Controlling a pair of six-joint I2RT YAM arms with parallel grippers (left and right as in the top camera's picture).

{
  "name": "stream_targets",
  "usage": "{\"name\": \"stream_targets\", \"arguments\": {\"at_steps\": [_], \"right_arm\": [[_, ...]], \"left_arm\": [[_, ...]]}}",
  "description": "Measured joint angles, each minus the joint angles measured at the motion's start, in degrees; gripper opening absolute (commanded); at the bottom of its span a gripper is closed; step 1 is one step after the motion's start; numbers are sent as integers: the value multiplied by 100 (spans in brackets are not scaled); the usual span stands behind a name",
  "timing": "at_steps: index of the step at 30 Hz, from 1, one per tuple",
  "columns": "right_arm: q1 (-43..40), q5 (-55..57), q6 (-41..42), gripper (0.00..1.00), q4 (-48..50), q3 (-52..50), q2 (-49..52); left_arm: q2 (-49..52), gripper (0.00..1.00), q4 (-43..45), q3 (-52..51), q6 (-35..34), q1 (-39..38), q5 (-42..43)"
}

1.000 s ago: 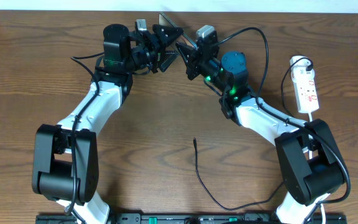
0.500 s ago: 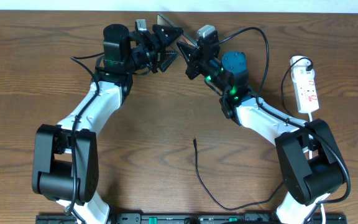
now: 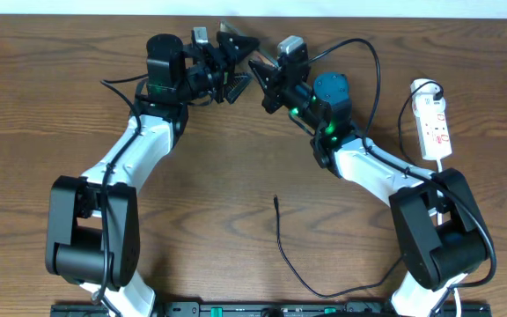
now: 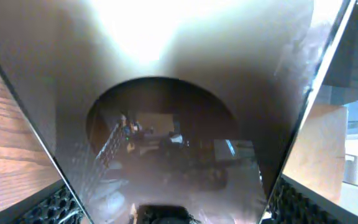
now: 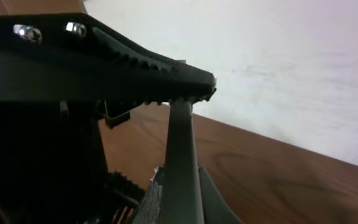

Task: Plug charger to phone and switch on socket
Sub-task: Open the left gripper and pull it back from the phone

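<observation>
Overhead layout: both arms stretch from the near edge to the far side of the table (image 3: 236,176), with their wrists meeting near the far edge.
Left arm pose: its elbow is bent out to the left and its forearm runs up and to the right, with the wrist turned toward the centre.
Right arm pose: it mirrors the left, with its forearm angled up and to the left and a green light showing on the wrist.
Left gripper (image 3: 234,63): it is wide open and still opening, letting go of the phone (image 3: 238,40). In the left wrist view the glossy brown back (image 4: 166,74) fills the frame, with a textured pad (image 4: 55,208) at each lower corner.
Right gripper (image 3: 262,81): it sits just beside the left one. In the right wrist view the ribbed upper finger (image 5: 142,62) meets the top edge of the phone (image 5: 182,162), which is seen edge-on and upright. I cannot tell whether this claw grips the phone or how wide it stands.
Phone: it is off the table, tilted, between the two grippers.
Charger (image 3: 282,246): it lies loose on the table near the centre. Its tip points away from the arm bases, well apart from the phone, and the cable curves toward the right base.
Socket (image 3: 434,123): it lies at the right side, lengthwise front to back, well apart from both grippers.
</observation>
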Motion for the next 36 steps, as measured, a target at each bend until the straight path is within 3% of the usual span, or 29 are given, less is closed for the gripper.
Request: {"name": "stream_targets", "arguments": {"at_steps": [17,36], "right_arm": [[-2,-55,4,1,9,0,11],[-234,-66,111,1,68,-2,66]], "left_arm": [[0,93,0,0,0,42,111],[0,93,50,0,-2,767,1491]]}}
